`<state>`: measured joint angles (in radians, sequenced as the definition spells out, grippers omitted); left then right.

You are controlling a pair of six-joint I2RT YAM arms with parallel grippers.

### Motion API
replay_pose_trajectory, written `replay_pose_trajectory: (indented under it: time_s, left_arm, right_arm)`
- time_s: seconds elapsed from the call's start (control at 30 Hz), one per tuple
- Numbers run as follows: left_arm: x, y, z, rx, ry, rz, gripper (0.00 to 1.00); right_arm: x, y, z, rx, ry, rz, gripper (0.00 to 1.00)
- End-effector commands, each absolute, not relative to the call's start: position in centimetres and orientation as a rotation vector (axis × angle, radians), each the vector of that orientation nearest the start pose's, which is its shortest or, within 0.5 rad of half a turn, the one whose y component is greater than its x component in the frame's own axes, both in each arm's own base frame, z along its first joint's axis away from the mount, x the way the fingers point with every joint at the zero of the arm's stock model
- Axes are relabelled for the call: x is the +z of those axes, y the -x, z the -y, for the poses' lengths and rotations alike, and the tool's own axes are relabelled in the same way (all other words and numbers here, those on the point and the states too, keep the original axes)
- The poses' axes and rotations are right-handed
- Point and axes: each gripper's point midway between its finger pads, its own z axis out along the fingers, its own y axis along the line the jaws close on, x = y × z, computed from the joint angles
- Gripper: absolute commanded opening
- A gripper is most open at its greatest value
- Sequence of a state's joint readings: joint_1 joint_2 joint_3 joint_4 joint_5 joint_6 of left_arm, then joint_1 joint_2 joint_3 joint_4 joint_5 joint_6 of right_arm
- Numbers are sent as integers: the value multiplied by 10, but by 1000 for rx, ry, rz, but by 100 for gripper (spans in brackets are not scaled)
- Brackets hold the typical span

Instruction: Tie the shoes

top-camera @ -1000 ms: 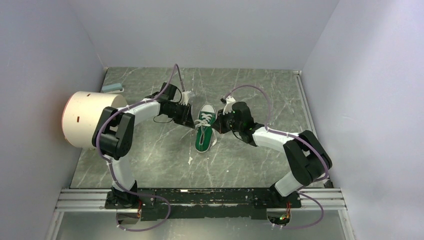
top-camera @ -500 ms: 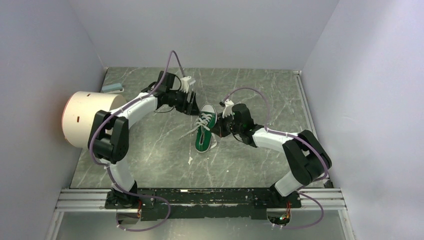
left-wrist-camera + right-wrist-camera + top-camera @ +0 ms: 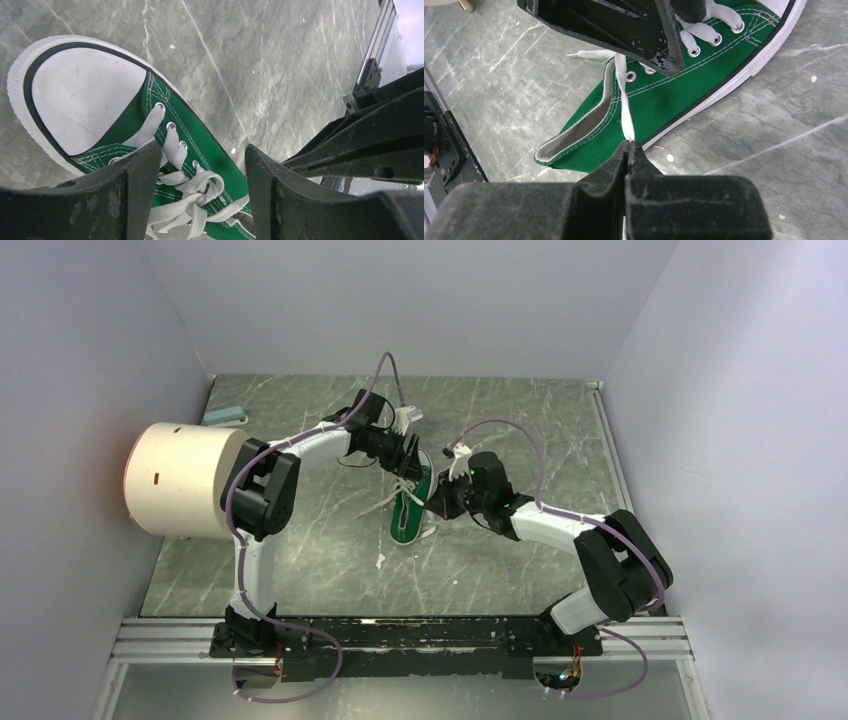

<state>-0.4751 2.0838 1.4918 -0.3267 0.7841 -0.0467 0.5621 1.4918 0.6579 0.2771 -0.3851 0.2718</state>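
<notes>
We are looking down on a grey marbled table (image 3: pixel 300 550) where a small green sneaker (image 3: pixel 407 510) is lying near the middle, its white toe cap pointing away from the arm bases and its heel toward them. The left gripper (image 3: pixel 411 458) is hanging over the front of the shoe. From the left wrist we are seeing its two dark fingers (image 3: pixel 142 172) standing spread apart on either side of the laced eyelets, with nothing caught between them. The crossed white laces (image 3: pixel 197 192) are lying loose on the green canvas below.

The right gripper (image 3: pixel 437 502) is sitting just beside the shoe's right flank. From the right wrist we are seeing its jaws pressed together on a single lace (image 3: pixel 625 117), which is running taut from the laces' crossing down across the shoe's green side to the fingertips. Another lace end (image 3: pixel 375 504) is trailing off onto the table on the shoe's left. A large white cylinder (image 3: pixel 185 478) is lying on its side against the left wall, well apart from the shoe.
</notes>
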Motion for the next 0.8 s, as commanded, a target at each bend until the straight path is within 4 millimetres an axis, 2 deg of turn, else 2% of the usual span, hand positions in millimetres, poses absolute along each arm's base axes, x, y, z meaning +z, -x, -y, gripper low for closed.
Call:
replay_pose_trajectory:
  time_s: [0.0,0.1,0.23,0.4,0.57,0.77]
  left_arm:
    - [76,-349,325,-1224,-961,-2311,66]
    - [72,-339,318,-1217,-992,-2354,63]
    - [77,-328,308,-1184,-1002,-2371,60]
    - [85,-315,310,-1270,-968,-2352,55]
    - [88,-311,312,-1328,-947,-2355,48]
    - [94,-314,303,-1333,-909,-2348,44]
  right_arm:
    - [85,-284,-266,877,558,-2116,0]
    - [85,-284,-265,874,562,-2112,0]
    - [87,-287,-265,868,565,-2105,0]
    - [90,-292,-268,878,580,-2090,0]
    - [91,-296,-274,900,598,-2085,0]
    - [89,-303,-280,909,608,-2099,0]
